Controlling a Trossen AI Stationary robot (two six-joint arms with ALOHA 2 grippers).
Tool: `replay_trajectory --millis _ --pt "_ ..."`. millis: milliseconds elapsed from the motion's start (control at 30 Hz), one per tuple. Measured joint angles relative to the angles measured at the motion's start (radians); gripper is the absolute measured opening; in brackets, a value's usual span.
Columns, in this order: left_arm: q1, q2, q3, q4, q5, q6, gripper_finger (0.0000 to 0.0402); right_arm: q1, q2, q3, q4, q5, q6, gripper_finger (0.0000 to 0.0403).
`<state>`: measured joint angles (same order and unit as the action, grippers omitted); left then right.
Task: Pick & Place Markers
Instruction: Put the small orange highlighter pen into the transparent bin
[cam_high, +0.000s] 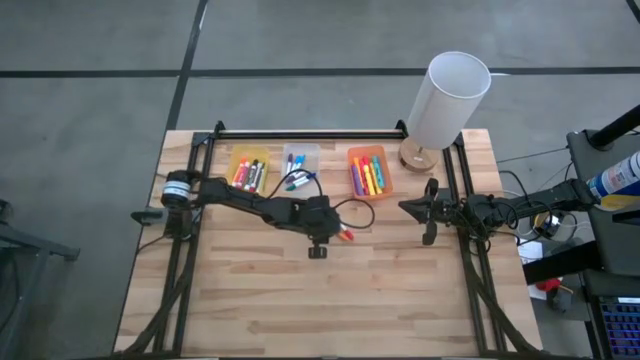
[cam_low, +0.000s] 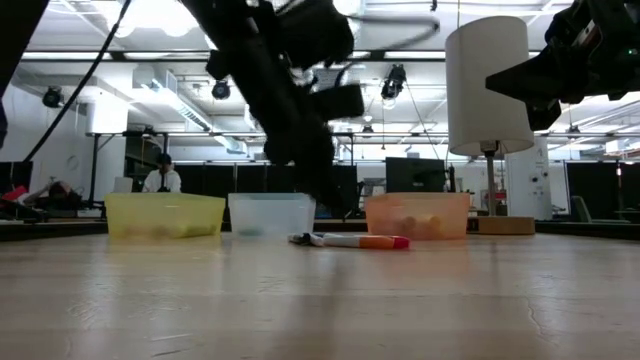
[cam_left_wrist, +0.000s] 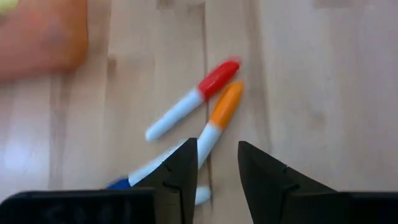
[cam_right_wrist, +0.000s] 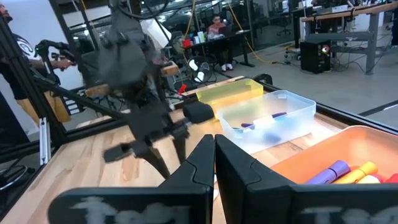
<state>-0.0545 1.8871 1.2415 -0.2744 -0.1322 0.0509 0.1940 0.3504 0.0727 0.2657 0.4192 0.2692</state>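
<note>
Light wooden slatted table. The left gripper sits near the table's centre, its fingers spread and empty, poised directly over loose markers lying flat on the wood. In the left wrist view four are seen: a white-bodied marker with a red cap, a white-bodied marker with an orange cap just beside it, a blue-ended marker partly hidden behind one finger, and the white end of another marker. The low view shows them as a short row on the table in front of the bins.

The right gripper waits at about 3 o'clock from the left one, well apart, raised above the table — fingers pressed together, holding nothing.

Along the table's 12 o'clock edge stand three small plastic bins:
- yellow bin, holding several markers;
- clear bin, holding a few markers, blue and green among them;
- orange bin, holding a row of bright markers — yellow, orange, purple.

A white cylindrical lamp on a wooden base stands at the 1 o'clock corner.
</note>
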Motion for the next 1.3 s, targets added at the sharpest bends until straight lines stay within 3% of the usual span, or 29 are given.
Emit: replay_trajectory --millis 200,1000,1300 --pt "0.001 0.035 0.000 -0.009 0.000 -0.029 0.0113 0.000 0.000 0.000 0.000 0.000 0.000 0.0009" --pt "0.018 0.061 -0.001 0.043 0.000 0.149 0.0113 0.000 0.000 0.000 0.000 0.000 0.000 0.0009" --pt "0.018 0.128 0.001 0.074 0.026 0.161 0.0112 0.000 0.000 0.000 0.000 0.000 0.000 0.0009"
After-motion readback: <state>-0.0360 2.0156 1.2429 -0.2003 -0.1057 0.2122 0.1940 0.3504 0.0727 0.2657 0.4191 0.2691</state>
